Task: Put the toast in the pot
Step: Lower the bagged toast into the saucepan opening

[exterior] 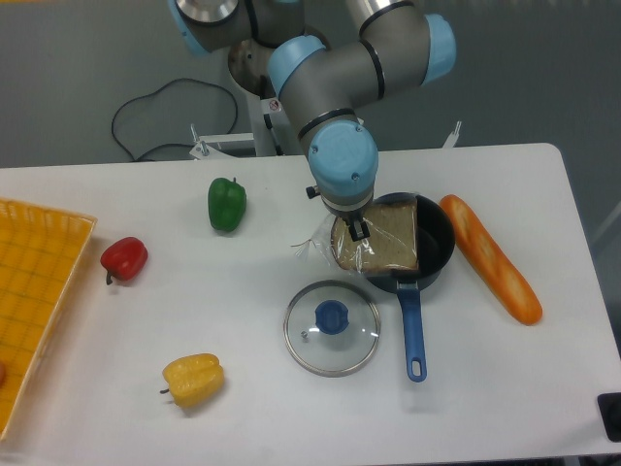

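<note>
the jaws are pinched on the toast (383,239), seemingly by its wrapper, partly over the pot (427,254); released here, it could catch on the rim.

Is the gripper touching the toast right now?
Touching. The fixed camera shows the gripper pinched on the wrapped toast's left edge, holding the slice over the pot.

Brown toast (388,240) in clear plastic; dark navy pot (434,254), blue handle. Orange baguette (491,257). Green (226,204), red (124,258) and yellow (193,380) peppers. Glass lid (332,327), blue knob. White worktop (543,388); orange gridded basket (34,301).
</note>
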You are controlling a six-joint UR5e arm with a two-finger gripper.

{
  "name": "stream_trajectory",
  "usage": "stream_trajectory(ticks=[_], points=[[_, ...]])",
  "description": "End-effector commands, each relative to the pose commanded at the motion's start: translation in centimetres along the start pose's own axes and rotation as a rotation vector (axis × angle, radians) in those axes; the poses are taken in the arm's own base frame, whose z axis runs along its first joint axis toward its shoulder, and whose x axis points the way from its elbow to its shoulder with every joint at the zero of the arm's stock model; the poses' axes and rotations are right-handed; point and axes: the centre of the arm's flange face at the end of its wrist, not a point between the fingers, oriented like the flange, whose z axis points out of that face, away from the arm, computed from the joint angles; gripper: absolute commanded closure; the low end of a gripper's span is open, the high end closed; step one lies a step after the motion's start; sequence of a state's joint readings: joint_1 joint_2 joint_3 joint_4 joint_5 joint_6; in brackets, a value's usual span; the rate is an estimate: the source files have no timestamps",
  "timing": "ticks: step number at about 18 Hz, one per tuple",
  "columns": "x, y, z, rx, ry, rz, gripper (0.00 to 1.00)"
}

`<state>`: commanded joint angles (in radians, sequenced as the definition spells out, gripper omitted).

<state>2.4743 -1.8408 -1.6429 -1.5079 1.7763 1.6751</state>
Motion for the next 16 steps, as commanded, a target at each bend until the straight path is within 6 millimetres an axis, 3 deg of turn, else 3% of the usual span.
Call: stream_trajectory(ticks=[16], points=[[0.43,-0.34,0.92,-0.024,0.022,0.012,0.97]])
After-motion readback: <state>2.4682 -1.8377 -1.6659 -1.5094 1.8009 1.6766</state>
